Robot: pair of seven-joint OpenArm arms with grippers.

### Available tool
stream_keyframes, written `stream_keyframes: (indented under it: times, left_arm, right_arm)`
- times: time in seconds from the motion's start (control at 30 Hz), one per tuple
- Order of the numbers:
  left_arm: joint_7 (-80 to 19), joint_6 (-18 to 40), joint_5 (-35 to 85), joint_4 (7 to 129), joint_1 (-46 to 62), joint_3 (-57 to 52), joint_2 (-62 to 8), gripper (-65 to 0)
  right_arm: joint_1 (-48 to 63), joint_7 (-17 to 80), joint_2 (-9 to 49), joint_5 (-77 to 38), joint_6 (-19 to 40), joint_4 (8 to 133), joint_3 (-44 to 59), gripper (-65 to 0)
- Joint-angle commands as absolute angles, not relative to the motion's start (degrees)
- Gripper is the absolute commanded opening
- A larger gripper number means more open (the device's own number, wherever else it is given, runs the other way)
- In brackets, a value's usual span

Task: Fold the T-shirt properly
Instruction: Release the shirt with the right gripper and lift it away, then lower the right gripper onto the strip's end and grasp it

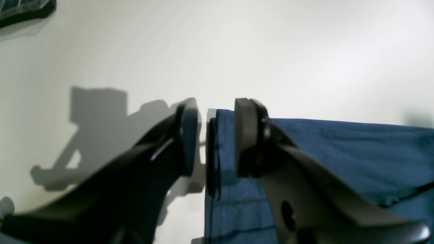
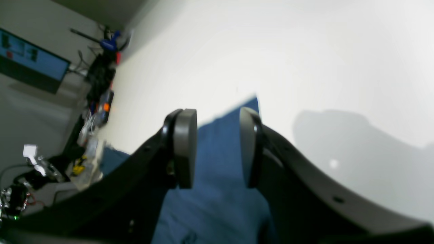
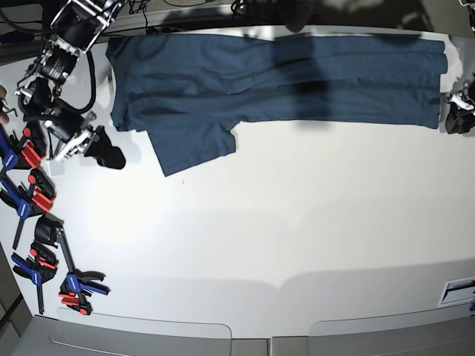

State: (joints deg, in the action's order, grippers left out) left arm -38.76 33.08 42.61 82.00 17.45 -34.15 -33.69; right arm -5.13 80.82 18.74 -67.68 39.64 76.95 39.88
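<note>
Both end effectors spread, holding nothing | T-shirt (image 3: 282,78) long axis runs between left end effector (image 3: 460,113) and right end effector (image 3: 93,146) | left nearer its edge

We can read no text, brand or number anywhere. A white label (image 3: 458,289) sits at the table (image 3: 260,237) edge, its dark marks too small for us to make out.

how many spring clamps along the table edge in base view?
5 visible, all down the base view's left edge: one, one below it, one black, one, and one lowest. More may be hidden off-frame.
</note>
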Motion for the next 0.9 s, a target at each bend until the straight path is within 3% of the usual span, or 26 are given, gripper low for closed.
stream_keyframes:
  times: [0.0,0.23,0.53,0.7,0.87]
  left_arm:
    - [-37.23,33.23,43.33,83.02,17.12,-34.79,-35.09,-48.2]
    - [-37.17,33.23,43.4,83.02,17.12,-34.79,-33.23,-48.2]
    - [-35.64,33.23,42.78,83.02,17.17,-34.79,-30.02,-48.2]
    - [-35.77,33.23,39.79,83.02,17.17,-34.81,-30.06,-48.2]
    - [-35.73,33.23,39.05,83.02,17.15,-34.81,-30.04,-48.2]
  right_arm:
    - [-7.07,79.88,19.84,-69.21,40.0,78.02,40.12,-45.3]
    - [-12.4,78.43,19.79,-67.59,40.0,78.0,40.12,-45.3]
    - [-12.14,72.29,18.52,-50.72,40.0,77.97,36.27,-45.2]
    - [-10.13,64.73,18.17,-39.35,40.0,77.97,27.77,-36.3]
    - [-10.0,57.89,15.66,-28.05,36.82,77.97,23.44,-35.6]
